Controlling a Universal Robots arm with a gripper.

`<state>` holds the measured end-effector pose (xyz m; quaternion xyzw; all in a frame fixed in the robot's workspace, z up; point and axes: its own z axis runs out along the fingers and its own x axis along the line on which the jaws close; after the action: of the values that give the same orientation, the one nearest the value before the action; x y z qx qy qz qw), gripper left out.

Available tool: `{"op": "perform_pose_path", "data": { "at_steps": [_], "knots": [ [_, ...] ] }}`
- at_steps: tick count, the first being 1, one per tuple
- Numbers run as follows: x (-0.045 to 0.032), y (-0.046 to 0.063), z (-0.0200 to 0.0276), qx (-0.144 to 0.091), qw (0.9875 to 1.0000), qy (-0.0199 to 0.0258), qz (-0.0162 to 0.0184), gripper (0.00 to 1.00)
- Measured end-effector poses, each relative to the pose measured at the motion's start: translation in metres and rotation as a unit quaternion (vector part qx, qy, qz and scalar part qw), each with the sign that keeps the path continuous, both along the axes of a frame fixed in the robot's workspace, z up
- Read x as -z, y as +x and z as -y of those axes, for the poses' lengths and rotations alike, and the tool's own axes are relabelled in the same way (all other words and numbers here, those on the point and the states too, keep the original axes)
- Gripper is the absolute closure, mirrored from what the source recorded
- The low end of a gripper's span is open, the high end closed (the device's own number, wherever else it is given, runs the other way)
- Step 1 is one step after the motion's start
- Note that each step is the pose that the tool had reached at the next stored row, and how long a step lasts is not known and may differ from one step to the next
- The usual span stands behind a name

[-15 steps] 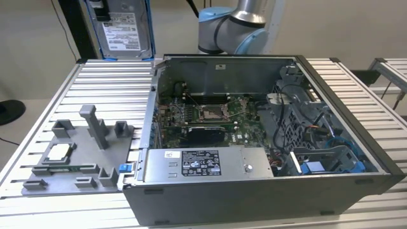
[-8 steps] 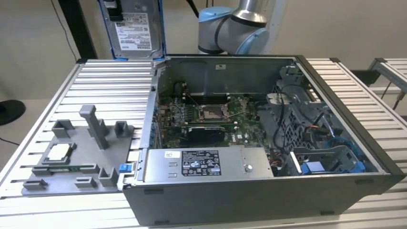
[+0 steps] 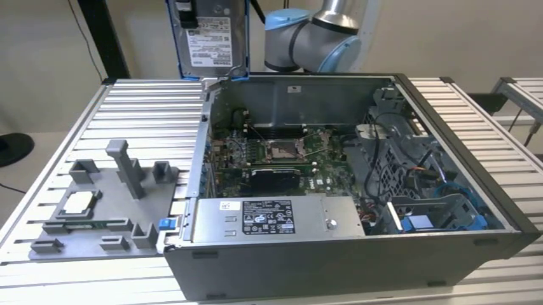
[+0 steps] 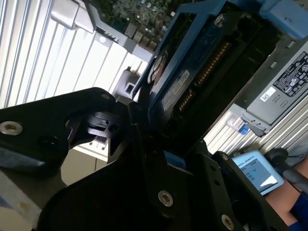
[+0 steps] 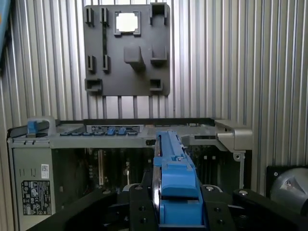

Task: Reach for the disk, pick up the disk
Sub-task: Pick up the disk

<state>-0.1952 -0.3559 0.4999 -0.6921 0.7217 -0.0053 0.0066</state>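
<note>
Holds flat silver-grey metal disk [image 3: 212, 38] in bright blue plastic bracket [image 5: 168, 144] upright above the open grey computer case [image 3: 339, 254], black pincer [image 5: 174, 191] clamped across that bracket, probably the right hold: stiff, dense, shock-sensitive.

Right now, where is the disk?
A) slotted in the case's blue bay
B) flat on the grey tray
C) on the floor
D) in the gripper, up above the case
D: in the exterior view the disk hangs above the rear corner of the case, and in the first wrist view the gripper is shut on its blue edge.
</note>
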Motion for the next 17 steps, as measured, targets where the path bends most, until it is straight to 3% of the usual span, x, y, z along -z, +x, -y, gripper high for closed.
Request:
{"op": "perform_pose_path", "data": {
  "at_steps": [17],
  "knots": [
    [0.0,0.077,0.0,0.0,1.0,0.0,0.0,1.0]
  ]
}}
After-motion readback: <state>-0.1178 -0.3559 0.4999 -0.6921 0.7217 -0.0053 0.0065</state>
